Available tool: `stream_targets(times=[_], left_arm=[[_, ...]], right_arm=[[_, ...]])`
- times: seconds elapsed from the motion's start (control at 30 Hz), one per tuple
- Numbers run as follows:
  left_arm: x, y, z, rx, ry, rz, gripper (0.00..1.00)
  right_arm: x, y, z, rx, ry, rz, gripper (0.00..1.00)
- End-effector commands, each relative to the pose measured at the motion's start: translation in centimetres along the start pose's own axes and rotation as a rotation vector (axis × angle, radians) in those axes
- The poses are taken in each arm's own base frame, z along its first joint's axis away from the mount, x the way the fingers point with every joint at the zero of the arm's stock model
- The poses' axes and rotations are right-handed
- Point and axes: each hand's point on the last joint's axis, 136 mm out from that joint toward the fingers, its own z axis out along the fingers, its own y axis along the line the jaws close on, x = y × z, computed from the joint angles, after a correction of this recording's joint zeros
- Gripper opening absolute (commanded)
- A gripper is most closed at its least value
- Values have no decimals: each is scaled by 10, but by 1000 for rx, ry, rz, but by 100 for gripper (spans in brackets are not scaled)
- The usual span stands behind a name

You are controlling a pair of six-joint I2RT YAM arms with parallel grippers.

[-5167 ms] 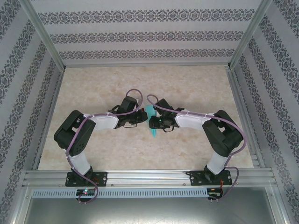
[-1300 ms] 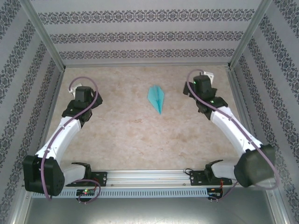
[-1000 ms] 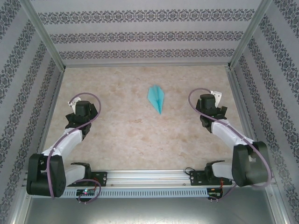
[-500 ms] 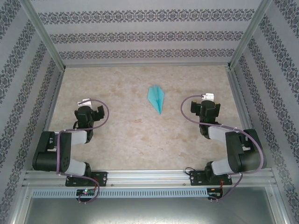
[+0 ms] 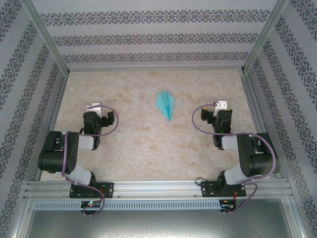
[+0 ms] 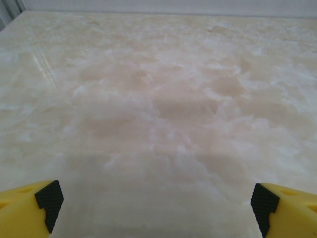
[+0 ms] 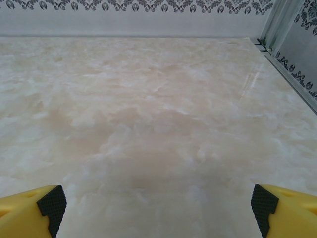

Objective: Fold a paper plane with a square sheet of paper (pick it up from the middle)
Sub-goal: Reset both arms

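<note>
Turquoise dart-shaped paper plane (image 5: 166,104) lying flat on beige marbled table (image 5: 133,148), well apart from yellow-fingered left gripper (image 6: 156,198) and right gripper (image 7: 158,201), the 2 spread wide.

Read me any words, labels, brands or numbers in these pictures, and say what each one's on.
None can be read.
The paper plane is plain.
The bands on the wall are ornament, not letters.
The left hand and right hand show no marks on their yellow fingers.
Any print on the board at the left arm's base is too small to read.
</note>
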Motion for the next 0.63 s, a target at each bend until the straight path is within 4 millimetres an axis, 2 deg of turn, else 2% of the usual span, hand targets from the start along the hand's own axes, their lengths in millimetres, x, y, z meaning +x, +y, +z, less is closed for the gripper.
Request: stream_targets(times=[0.0,0.17,0.53,0.57,0.6], left_arm=[[-5,-1,3,-11,-6,36,100],[-5,-11,3,31,-1,63,100],[-4,-12,5,46,7,61,100],[-4,-12,5,45,6,61,100],[-4,-12,5,47,7,61,100]], right_arm=[[-12,1,3,-13,-33,18,98],[-12,1,3,-13,-29,18,98],[-12,2,2,-20,-36,15,98],[-12,9,0,-65,-44,-6,98],[-15,29,-6,-183,-74,-55,98]])
